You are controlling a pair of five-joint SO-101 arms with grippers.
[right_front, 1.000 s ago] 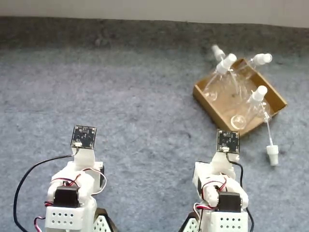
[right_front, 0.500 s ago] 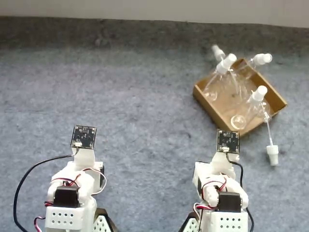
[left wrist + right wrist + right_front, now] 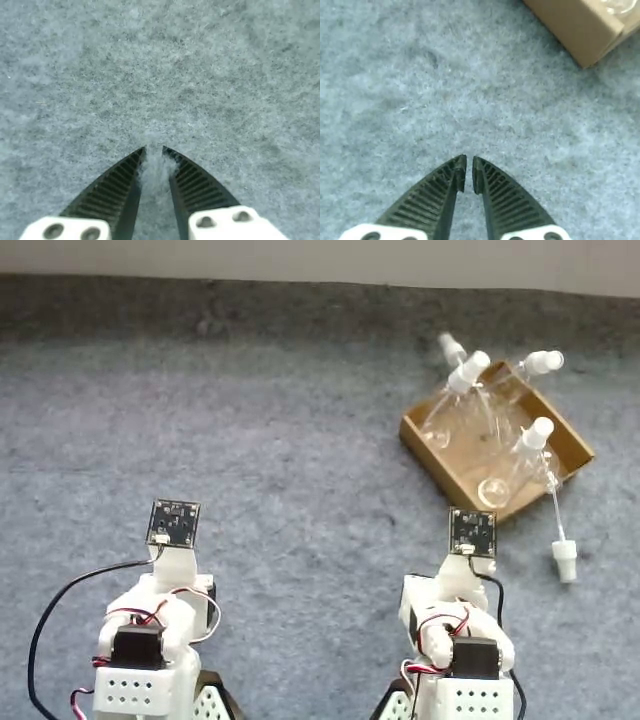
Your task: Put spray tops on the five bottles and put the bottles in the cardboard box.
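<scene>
Cardboard box point(image 3: 440, 468) with bottles point(image 3: 447, 410), near right fingers point(image 3: 495, 200), far from left fingers point(image 3: 115, 190), both pairs closed together, empty

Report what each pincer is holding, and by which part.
Nothing is held. The left pincer and right pincer are both empty over the grey carpet.

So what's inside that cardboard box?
Clear bottles with white spray tops lie tilted across each other in the cardboard box, some necks poking over its rim. They overlap and are see-through, so their exact number cannot be made out.
</scene>
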